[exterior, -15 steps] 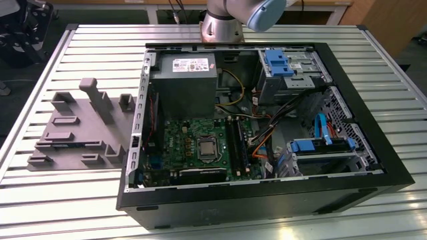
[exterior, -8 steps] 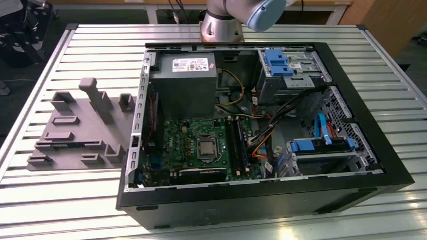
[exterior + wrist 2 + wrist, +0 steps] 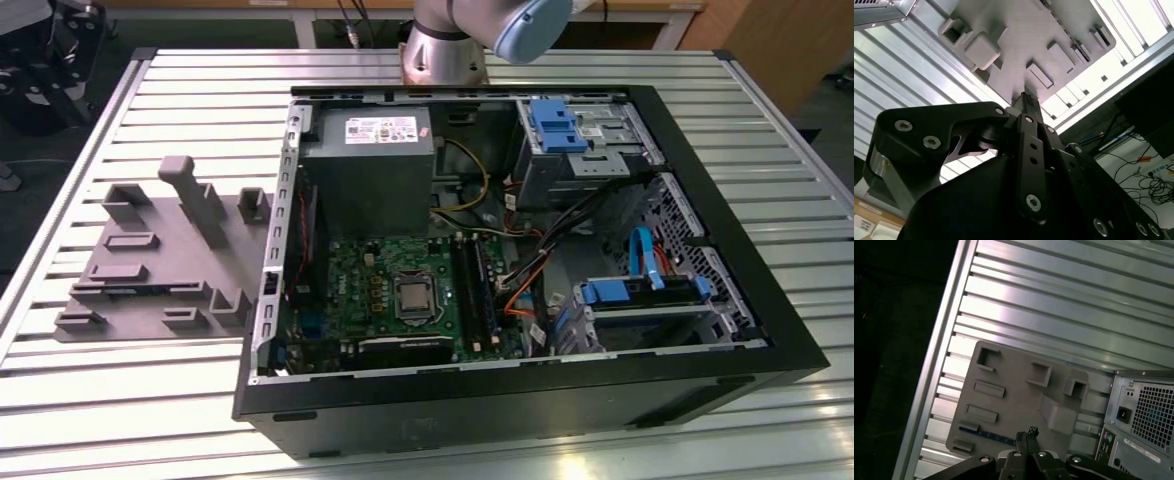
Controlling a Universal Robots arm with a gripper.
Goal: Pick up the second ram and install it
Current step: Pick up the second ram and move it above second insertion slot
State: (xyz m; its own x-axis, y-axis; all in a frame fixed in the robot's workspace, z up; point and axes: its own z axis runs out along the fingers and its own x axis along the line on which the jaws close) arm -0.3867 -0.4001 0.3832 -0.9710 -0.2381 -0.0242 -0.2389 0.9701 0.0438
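The second ram (image 3: 988, 435) is a thin dark stick with bluish labels, lying in a slot along one edge of the grey fixture block (image 3: 1014, 395). In the exterior view the ram (image 3: 134, 291) sits on the fixture (image 3: 160, 250), at the exterior view's left of the open computer case (image 3: 787, 350). My gripper (image 3: 1026, 436) hangs well above the fixture, its tips close together and nothing between them. In the second wrist view the gripper (image 3: 1024, 97) points down at the fixture (image 3: 1019, 35). The green motherboard (image 3: 387, 290) with its long black slots (image 3: 470, 285) lies inside the case.
The case and fixture rest on a slatted aluminium table (image 3: 174, 100). Inside the case are a grey power supply (image 3: 367, 160), blue drive brackets (image 3: 554, 125), orange and blue cables (image 3: 641, 255). The arm's base (image 3: 447, 50) stands behind the case. The table's edge (image 3: 944, 340) runs beside the fixture.
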